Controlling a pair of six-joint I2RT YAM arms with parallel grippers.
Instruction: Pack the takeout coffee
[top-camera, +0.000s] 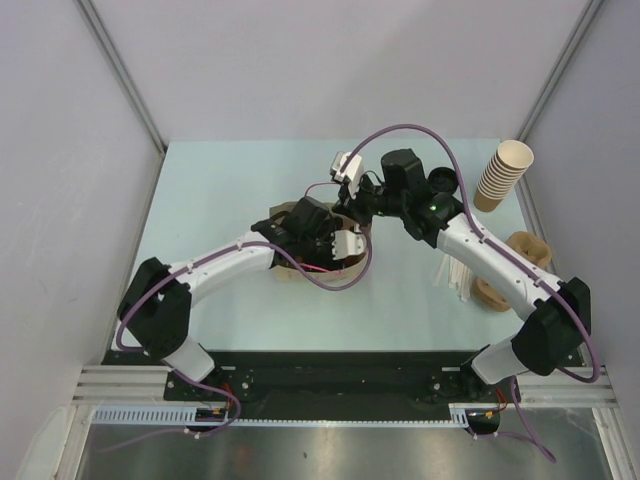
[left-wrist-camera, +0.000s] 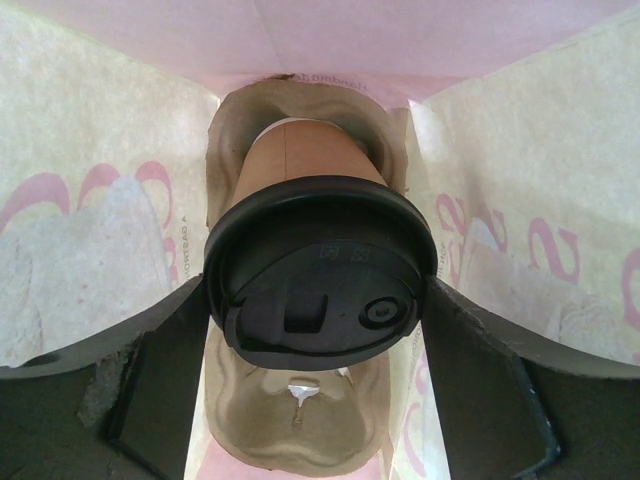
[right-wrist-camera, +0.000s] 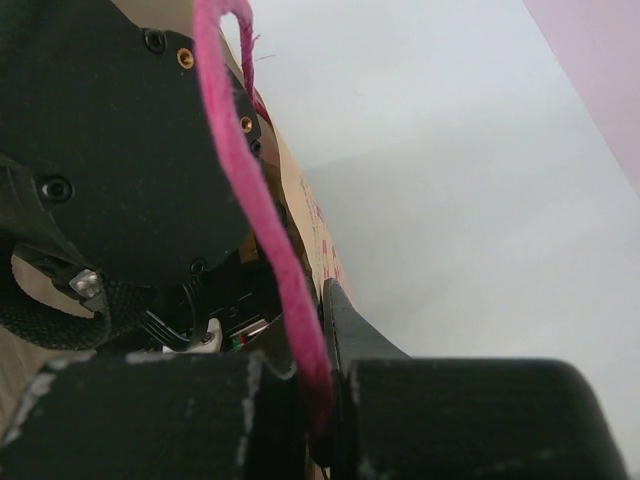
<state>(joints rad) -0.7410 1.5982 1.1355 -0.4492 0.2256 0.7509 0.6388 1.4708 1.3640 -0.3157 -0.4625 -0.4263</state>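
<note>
Your left tool is down inside the paper bag. Its fingers are set wide and pressed to either side of the black lid, so it is pinching the takeout coffee by the rim. The cup stands upright with its base in the far well of the pulp carrier on the bag's floor; the near well holds no cup. Your right tool is pressed together on a pink cord, which I take for the bag's handle — holding the mouth open, by the look of it. I judge the main job nearly done: the coffee is in the bag and looks seated. What is left for you is to let go, lift the left tool clear without tipping the cup, and release the cord.
</note>
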